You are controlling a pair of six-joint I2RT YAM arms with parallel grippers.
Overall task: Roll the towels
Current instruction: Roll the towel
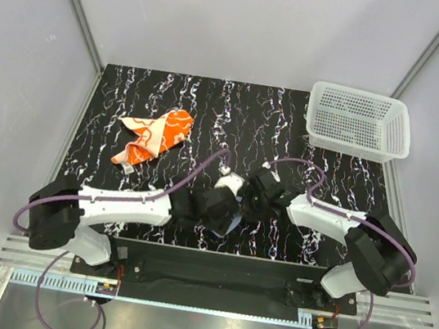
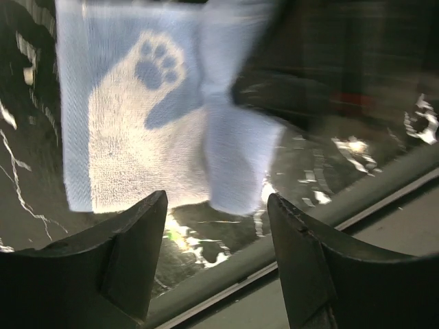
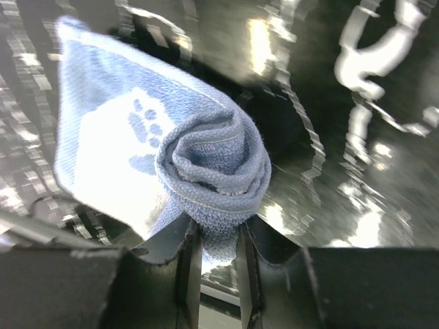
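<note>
1. Light-blue terry: blue towel point(image 3: 206, 164), one of two towels. It carries one white patch with a blue paw print on it.
2. Blue towel is part bunched up. One end is gathered into a tight bunch, and the rest hangs from the right claw.
3. It is over the near middle of the table, between the two arms. From the top view it is almost wholly hidden under the wrists.
4. Right claw point(image 3: 219, 233): fingers pressed in on the bunched end of the blue towel, pinching it from both sides. The bunched cloth bulges out just above the fingertips.
5. Left claw point(image 2: 218, 205): fingers spread, nothing between them. The blue towel's hanging part is just beyond the tips. I cannot tell whether they touch it.
6. In the left wrist view a fold of the blue towel runs up to a dark, blurred shape at upper right.
7. In the top view the two claws sit close together, nearly nose to nose, over the blue towel.
8. Orange towel point(image 1: 154, 140): one, with white swirls, lying crumpled and unrolled on the far left part of the table. It is well apart from both claws.
9. Basket point(image 1: 355, 143): one, white mesh, at the far right corner of the table. Nothing is visible inside it.
10. Count: two towels, one basket, two arms, two claws.
</note>
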